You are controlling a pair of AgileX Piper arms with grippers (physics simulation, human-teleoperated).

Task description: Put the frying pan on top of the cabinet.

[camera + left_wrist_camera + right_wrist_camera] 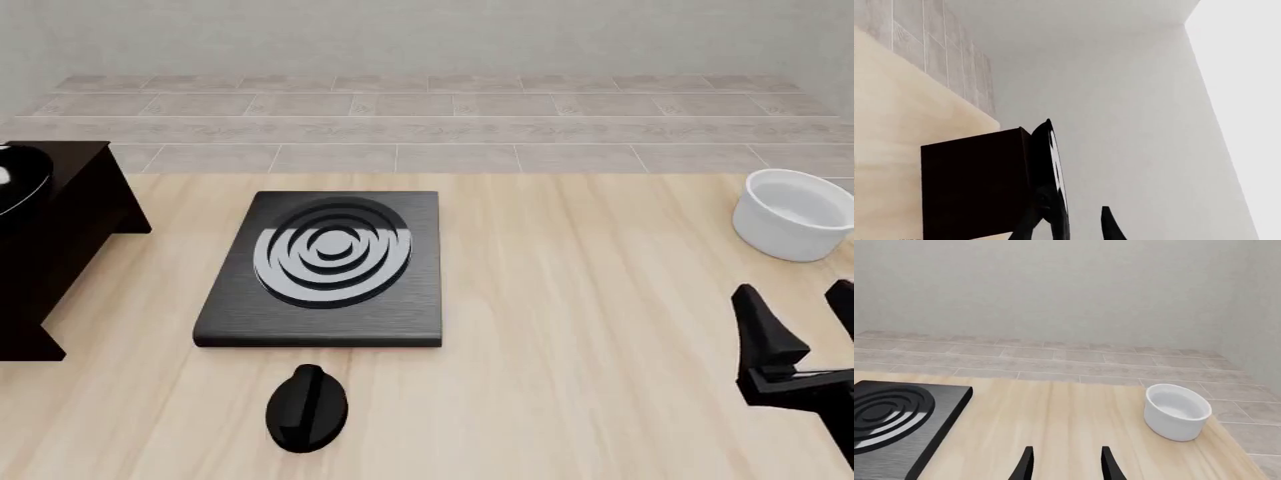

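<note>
Frying pan [16,178] mostly cut off by the left frame edge in the front view: only a glossy black curved sliver with a white glint shows, sitting on the top of the cabinet [60,235] at the far left of the bench [574,330]. Its handle is not visible there, so the way the long axis points cannot be told from that view. In the left wrist view the pan [1054,170] is seen edge-on as a thin shiny black disc with white reflections, against the dark, nearly black cabinet [974,185]; its handle is hard to make out at the frame bottom. Left gripper [1074,225] is barely in frame: one dark finger [1111,227] stands clear to one side, the other merges with the pan's dark shape, so whether the fingers grip the pan cannot be told. The left arm is outside the front view.

Right gripper [801,315] is at the near right, partly cut off by the frame edge, fingers [1026,465] spread apart and holding nothing. White bowl [797,213] stands at the far right, well apart from the pan. Black stove slab [327,268] with silver rings lies in the middle, with a small black dial [307,407] just in front of it.
</note>
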